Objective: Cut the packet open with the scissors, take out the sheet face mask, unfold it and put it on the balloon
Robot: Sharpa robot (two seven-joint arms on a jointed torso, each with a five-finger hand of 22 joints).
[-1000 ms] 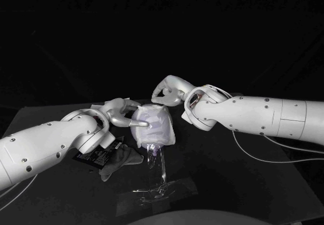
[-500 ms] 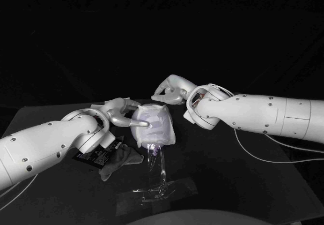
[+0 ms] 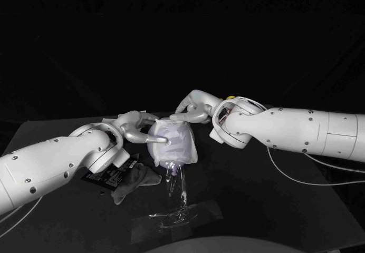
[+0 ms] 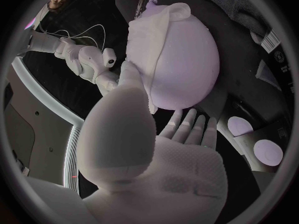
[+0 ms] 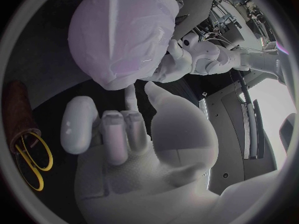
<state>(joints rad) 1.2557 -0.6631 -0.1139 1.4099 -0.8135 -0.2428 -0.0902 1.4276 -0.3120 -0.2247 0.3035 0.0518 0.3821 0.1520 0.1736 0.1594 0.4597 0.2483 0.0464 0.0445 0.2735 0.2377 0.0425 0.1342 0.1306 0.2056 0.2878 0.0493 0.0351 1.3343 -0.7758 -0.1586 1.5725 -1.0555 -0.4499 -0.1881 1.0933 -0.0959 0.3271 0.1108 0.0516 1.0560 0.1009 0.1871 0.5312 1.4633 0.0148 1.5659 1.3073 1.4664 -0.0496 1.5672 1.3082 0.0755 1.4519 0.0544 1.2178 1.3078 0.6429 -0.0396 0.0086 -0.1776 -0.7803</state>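
Nothing is reading clearly anywhere; the dark packet (image 3: 106, 176) is carrying pale print and a barcode, all too small to make out.

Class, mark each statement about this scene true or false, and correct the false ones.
1. The sheet mask covers the balloon. True.
2. The left hand touches the masked balloon. True.
3. The balloon rests in that hand's palm. False: it stands raised on a clear stand.
4. The right hand holds the scissors. False: they lie apart from it.
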